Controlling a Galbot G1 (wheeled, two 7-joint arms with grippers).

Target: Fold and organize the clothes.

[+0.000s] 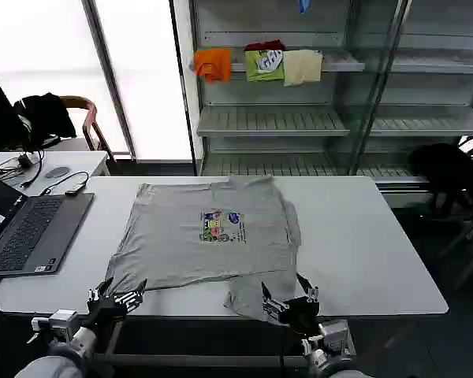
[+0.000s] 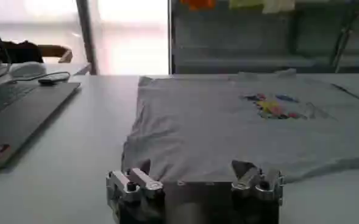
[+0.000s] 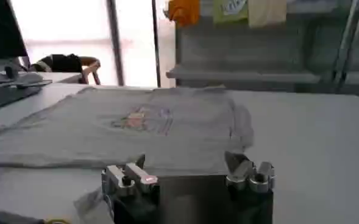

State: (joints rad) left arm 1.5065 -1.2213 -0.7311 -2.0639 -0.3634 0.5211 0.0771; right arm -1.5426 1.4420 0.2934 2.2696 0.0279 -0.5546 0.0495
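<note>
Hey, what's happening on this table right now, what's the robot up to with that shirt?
A light grey shirt with a small multicolour chest print lies spread on the white table, partly folded along its right side. The left gripper and the right gripper sit at the table's near edge by the shirt's hem, both open, neither holding the fabric. A laptop rests off to the left.

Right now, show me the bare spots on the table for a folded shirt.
Widest bare patch: table right of the shirt. A narrower strip lies between shirt and laptop. Crowded: near edge, where left gripper and right gripper sit.
</note>
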